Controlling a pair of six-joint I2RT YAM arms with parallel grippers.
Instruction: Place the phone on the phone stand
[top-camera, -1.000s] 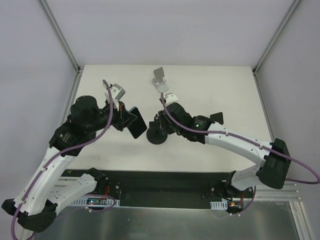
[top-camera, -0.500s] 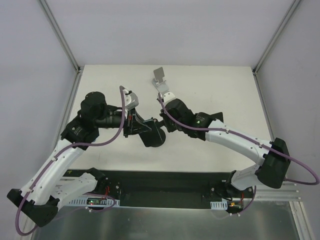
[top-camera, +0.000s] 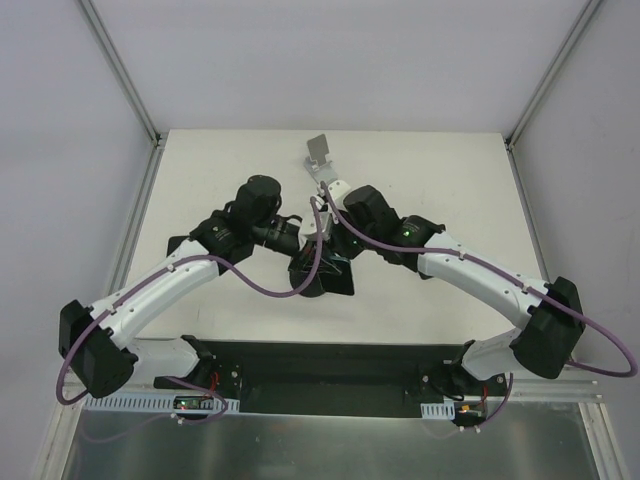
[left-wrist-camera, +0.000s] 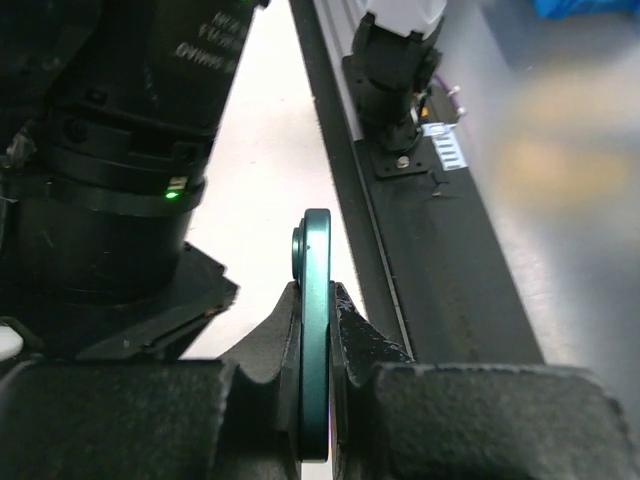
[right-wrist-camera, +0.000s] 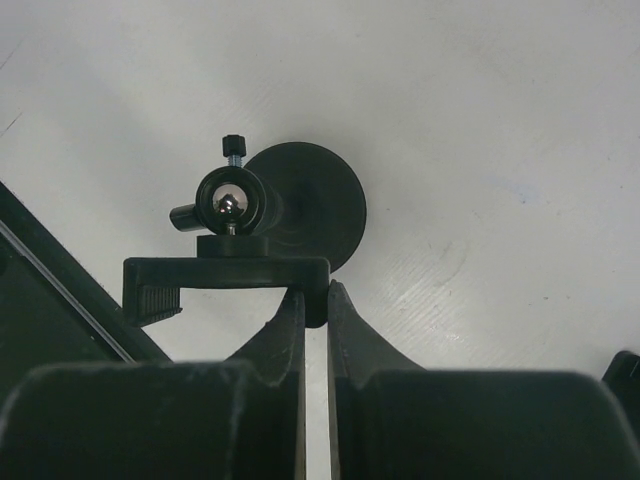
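left tool (left-wrist-camera: 316, 335) clamped on green phone (left-wrist-camera: 317, 255), right tool (right-wrist-camera: 313, 303) clamped on black phone stand (right-wrist-camera: 300, 205)

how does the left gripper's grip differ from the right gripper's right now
The left gripper is shut on the phone, a thin teal slab seen edge-on. The right gripper is shut on the black phone stand, pinching the end of its cradle bar. The left gripper's fingers sit apart by the phone's thickness, while the right gripper's fingers are nearly together. Both are shut on an item.
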